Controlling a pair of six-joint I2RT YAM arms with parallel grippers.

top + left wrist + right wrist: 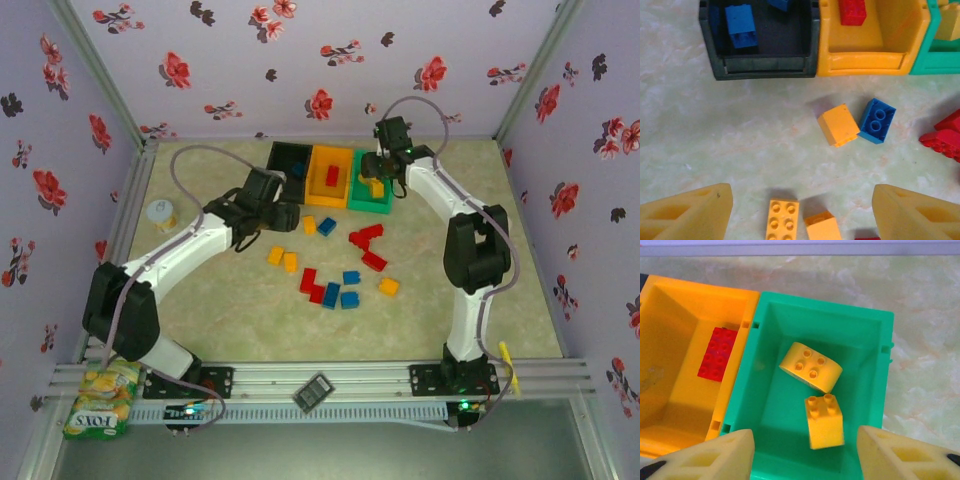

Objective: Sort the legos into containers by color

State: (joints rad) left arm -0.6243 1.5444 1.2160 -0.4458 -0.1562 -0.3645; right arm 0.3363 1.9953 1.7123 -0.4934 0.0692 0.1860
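Three containers stand in a row at the back: black bin [288,160], orange bin [330,172], green bin [372,190]. My right gripper [805,455] hangs open over the green bin [870,390]. Two yellow legos lie inside it, one rounded [810,366], one square and slightly blurred [825,421], free of both fingers. A red lego [716,353] lies in the orange bin [670,390]. My left gripper [802,210] is open above two yellow legos [782,220] [822,226] on the table. Blue legos [740,25] lie in the black bin [765,67].
Loose red, blue and yellow legos [340,270] are scattered mid-table, with a yellow [839,125] and a blue one [877,120] before the bins. A small cup [160,213] stands at the left wall. A snack packet [100,400] sits by the front rail.
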